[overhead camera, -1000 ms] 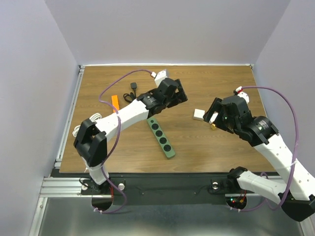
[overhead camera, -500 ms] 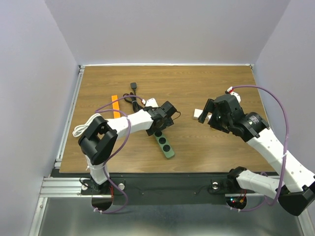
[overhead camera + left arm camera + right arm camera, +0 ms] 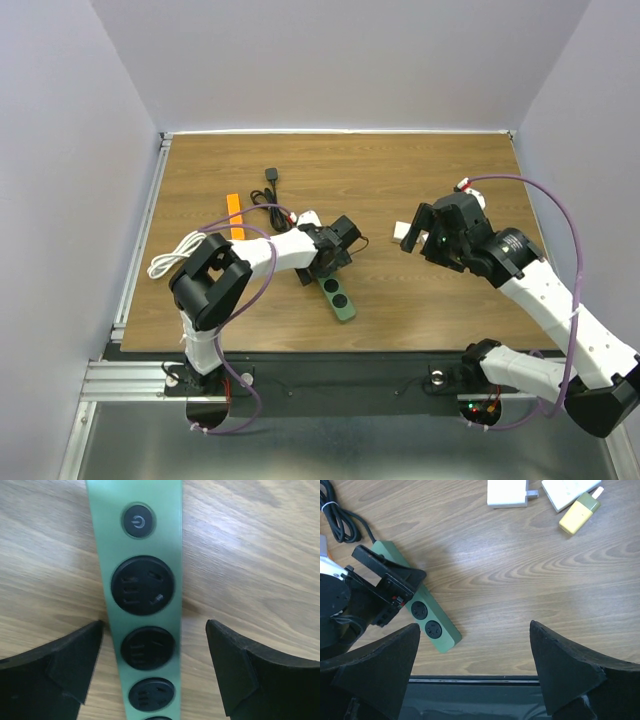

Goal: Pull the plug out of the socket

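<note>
We are straddling the green power strip [image 3: 144, 592] with wide-open, empty left jaws, probably to steady it.

one long dark-green plastic power strip [image 3: 344, 308], showing one round power button [image 3: 138, 522] and three whole round black outlets [image 3: 142, 585] in the left wrist view. well apart from the strip: one white plug block [image 3: 507, 492], one yellow-green tube [image 3: 579, 512], one flat white box [image 3: 567, 490], one flat orange bar [image 3: 234, 215].

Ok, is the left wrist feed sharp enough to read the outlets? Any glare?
Left wrist: power strip slightly soft, lower outlets blurrier, fingers dark silhouettes, pale sheen on the table upper right. Right wrist: crisp, evenly lit. Top external: even light, soft shadows.
</note>
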Available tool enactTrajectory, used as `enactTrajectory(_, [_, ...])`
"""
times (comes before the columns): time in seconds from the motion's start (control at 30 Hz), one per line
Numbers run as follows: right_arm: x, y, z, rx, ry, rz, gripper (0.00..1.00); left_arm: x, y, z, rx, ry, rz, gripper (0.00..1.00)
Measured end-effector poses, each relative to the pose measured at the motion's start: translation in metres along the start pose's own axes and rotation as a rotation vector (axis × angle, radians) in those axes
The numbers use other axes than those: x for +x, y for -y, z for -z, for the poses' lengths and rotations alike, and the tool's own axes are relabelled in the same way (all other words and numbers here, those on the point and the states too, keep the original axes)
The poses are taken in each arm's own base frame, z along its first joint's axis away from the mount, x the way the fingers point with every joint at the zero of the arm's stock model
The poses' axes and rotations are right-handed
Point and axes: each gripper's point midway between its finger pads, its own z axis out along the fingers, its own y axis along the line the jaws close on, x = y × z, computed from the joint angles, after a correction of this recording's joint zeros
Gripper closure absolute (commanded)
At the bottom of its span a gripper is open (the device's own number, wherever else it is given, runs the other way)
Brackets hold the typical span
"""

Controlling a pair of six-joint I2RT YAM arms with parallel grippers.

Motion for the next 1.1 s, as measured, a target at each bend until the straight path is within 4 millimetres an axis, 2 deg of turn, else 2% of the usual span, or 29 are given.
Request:
enactTrajectory(0.07, [0.001, -0.001, 0.000, -0.002, -0.004, 0.001, 0.06, -0.001, 0.003, -0.002, 0.014, -0.002, -0.003, 0.25])
enactTrajectory(0.1, [0.001, -0.001, 0.000, -0.003, -0.005, 0.003, 0.06, -0.002, 0.002, -0.003, 0.019, 0.001, -0.006, 0.47])
enactTrajectory(0.13, [0.001, -0.001, 0.000, -0.004, -0.005, 0.004, 0.06, -0.002, 0.001, -0.004, 0.023, 0.003, -0.008, 0.65])
enactTrajectory(0.17, [0.001, -0.001, 0.000, -0.004, -0.004, 0.004, 0.06, -0.003, -0.004, -0.004, 0.026, 0.005, -0.005, 0.90])
enactTrajectory(0.2, [0.000, -0.001, 0.000, -0.006, -0.003, 0.004, 0.06, -0.005, -0.002, -0.003, 0.054, 0.005, 0.017, 1.00])
enactTrajectory(0.3, [-0.001, -0.003, 0.000, -0.013, 0.003, 0.004, 0.06, -0.011, -0.009, -0.002, 0.106, 0.005, 0.036, 1.00])
enactTrajectory(0.4, [-0.002, -0.004, 0.000, -0.015, 0.005, 0.005, 0.06, -0.032, -0.027, -0.009, 0.092, 0.026, 0.026, 1.00])
enactTrajectory(0.6, [0.000, -0.006, -0.005, -0.016, -0.007, 0.021, 0.06, -0.088, -0.074, -0.028, 0.001, 0.060, -0.019, 1.00])
enactTrajectory(0.8, [0.003, -0.010, -0.012, -0.019, -0.028, 0.032, 0.06, -0.154, -0.144, -0.046, -0.080, 0.051, -0.041, 1.00])
enactTrajectory(0.9, [0.004, -0.011, -0.012, -0.025, -0.032, 0.038, 0.07, -0.175, -0.156, -0.055, -0.073, 0.029, -0.053, 1.00])
enactTrajectory(0.93, [0.004, -0.011, -0.012, -0.027, -0.034, 0.040, 0.06, -0.179, -0.158, -0.056, -0.070, 0.022, -0.074, 0.95])
enactTrajectory(0.97, [0.004, -0.011, -0.012, -0.029, -0.036, 0.042, 0.06, -0.181, -0.158, -0.056, -0.068, 0.017, -0.096, 0.86])
enactTrajectory(1.0, [0.005, -0.011, -0.012, -0.029, -0.037, 0.042, 0.06, -0.182, -0.158, -0.057, -0.067, 0.018, -0.120, 0.64])
enactTrajectory(1.03, [0.005, -0.011, -0.013, -0.031, -0.038, 0.043, 0.06, -0.183, -0.158, -0.057, -0.064, 0.018, -0.138, 0.54])
enactTrajectory(1.1, [0.009, -0.009, -0.015, -0.027, -0.045, 0.048, 0.05, -0.183, -0.158, -0.057, -0.058, 0.018, -0.161, 0.20])
